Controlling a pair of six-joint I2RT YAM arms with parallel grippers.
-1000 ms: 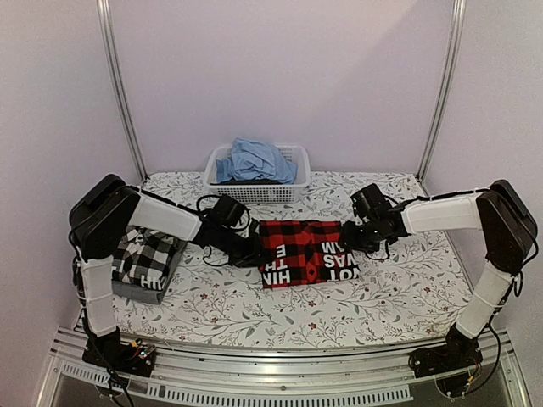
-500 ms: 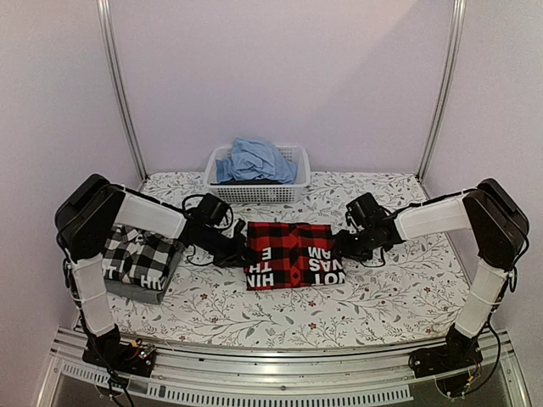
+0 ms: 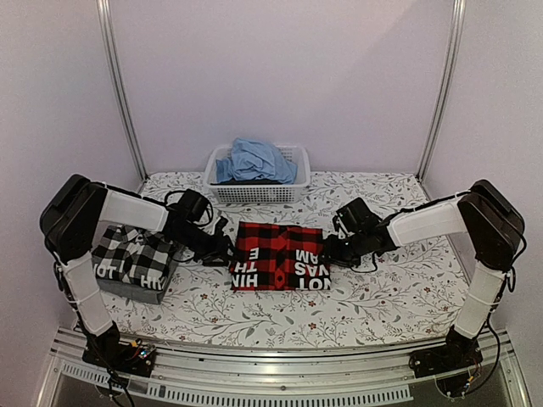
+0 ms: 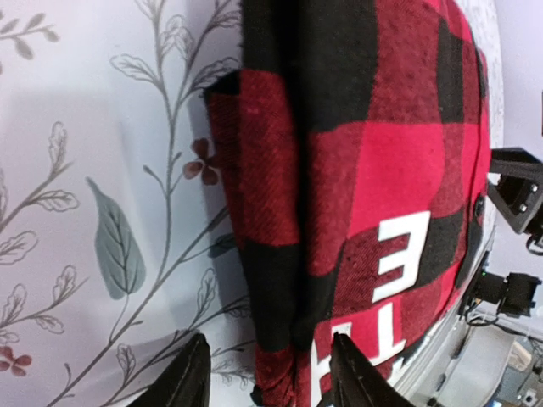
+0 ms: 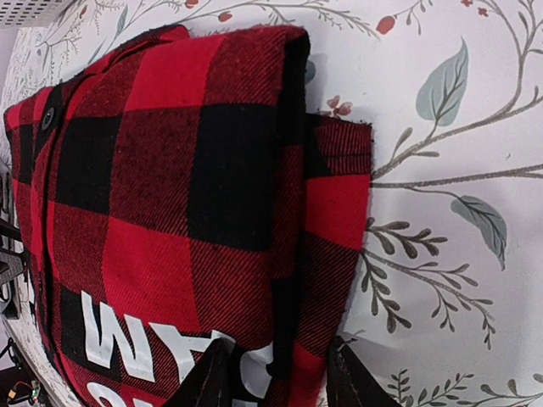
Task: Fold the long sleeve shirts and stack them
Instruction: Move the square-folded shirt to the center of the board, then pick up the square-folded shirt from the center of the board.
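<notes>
The red-and-black flannel (image 3: 278, 254) lies folded into a flat rectangle on the floral tablecloth (image 3: 382, 297), directly in front of the white basket (image 3: 293, 182). Blue cloth (image 3: 254, 159) is heaped in that basket. In front of the basket and well to its left sits the black-and-white check shirt (image 3: 136, 254), folded on top of a dark grey layer (image 3: 136, 292).

The left gripper (image 3: 224, 249) is at the flannel's edge on the basket's left side. Its fingers (image 4: 193, 373) stand apart, straddling the folded edge with bare tablecloth showing beside the cloth, so we read it as holding nothing. The right gripper (image 3: 331, 252) is at the opposite edge. Cloth fills the space between its fingers (image 5: 344, 373), and we cannot tell whether it is pinching the flannel or only set around it.

We judge the flannel soft, thick and limp. It looks light but several layers deep, so it will sag and may unfold if lifted by one layer. We would take it at both short edges together, gripping the whole thickness of the fold and keeping it level.

White block letters run across the flannel, broken by the folds. We make out "HIN", "TH", "E" and "AM", with perhaps "NOT" near the right edge. The check shirt shows "HIN" too. We see no brand label.
</notes>
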